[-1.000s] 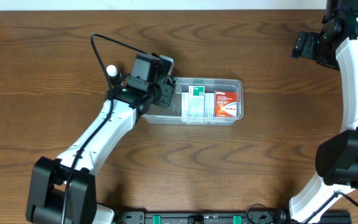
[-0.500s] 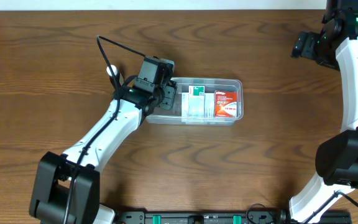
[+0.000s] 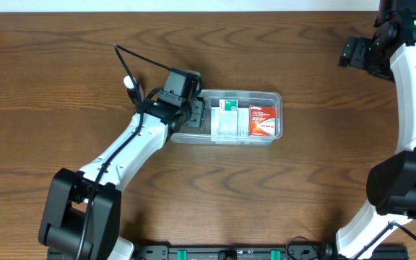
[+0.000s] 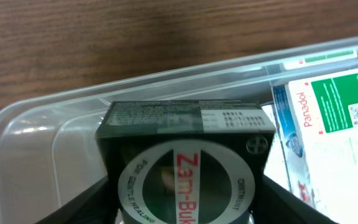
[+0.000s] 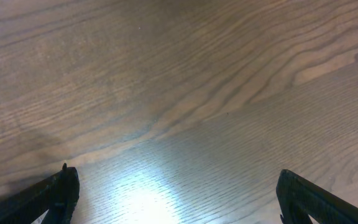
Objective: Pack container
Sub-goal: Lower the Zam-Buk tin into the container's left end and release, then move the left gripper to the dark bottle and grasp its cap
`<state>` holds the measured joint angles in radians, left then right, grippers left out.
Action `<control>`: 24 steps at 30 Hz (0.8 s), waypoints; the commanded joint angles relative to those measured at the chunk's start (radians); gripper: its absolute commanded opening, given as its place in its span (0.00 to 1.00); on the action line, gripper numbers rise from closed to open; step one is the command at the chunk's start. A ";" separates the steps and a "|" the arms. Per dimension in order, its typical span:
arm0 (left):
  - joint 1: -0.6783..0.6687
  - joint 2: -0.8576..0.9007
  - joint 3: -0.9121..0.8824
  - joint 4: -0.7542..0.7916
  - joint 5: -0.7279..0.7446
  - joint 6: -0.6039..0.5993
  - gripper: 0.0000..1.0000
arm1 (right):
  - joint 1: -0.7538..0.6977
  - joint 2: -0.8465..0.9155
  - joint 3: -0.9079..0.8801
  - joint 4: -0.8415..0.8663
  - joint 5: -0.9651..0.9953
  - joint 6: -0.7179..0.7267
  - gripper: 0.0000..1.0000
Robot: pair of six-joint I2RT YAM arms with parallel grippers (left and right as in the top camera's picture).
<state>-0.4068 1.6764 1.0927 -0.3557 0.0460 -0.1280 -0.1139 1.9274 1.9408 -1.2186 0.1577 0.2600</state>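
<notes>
The container (image 3: 276, 97) is a clear shallow tub in the middle of the table. At its left end my left gripper (image 3: 197, 114) reaches in. The left wrist view shows a dark Zam-Buk box (image 4: 188, 162) inside the container (image 4: 42, 102), between my gripper's (image 4: 185, 211) dark fingers (image 4: 79, 205). They flank it closely; whether they press on it is unclear. A white and green Panadol box (image 4: 328, 124) lies just right of it. A red box (image 3: 264, 120) fills the right end. My right gripper (image 3: 352, 52) hangs open far to the right, over bare wood (image 5: 176, 199).
A small white-capped item (image 3: 128, 81) stands on the table just left of the left arm, by its black cable (image 3: 118, 54). The right arm's white links (image 3: 414, 108) run down the table's right edge. Bare wood surrounds the container.
The left arm has lowered a little, its gripper opening around the Zam-Buk box in the container's left end. The right arm has not moved.
</notes>
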 commanded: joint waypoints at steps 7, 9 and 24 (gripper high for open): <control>-0.003 0.003 0.018 0.019 -0.012 -0.008 0.84 | -0.003 -0.011 -0.003 -0.001 0.014 0.005 0.99; -0.003 0.003 0.019 0.043 -0.005 -0.008 0.91 | -0.003 -0.011 -0.003 -0.001 0.014 0.005 0.99; 0.079 -0.211 0.020 0.258 0.014 -0.042 0.98 | -0.003 -0.011 -0.003 -0.001 0.014 0.005 0.99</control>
<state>-0.3885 1.5314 1.0927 -0.0929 0.0593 -0.1368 -0.1139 1.9274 1.9408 -1.2186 0.1577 0.2600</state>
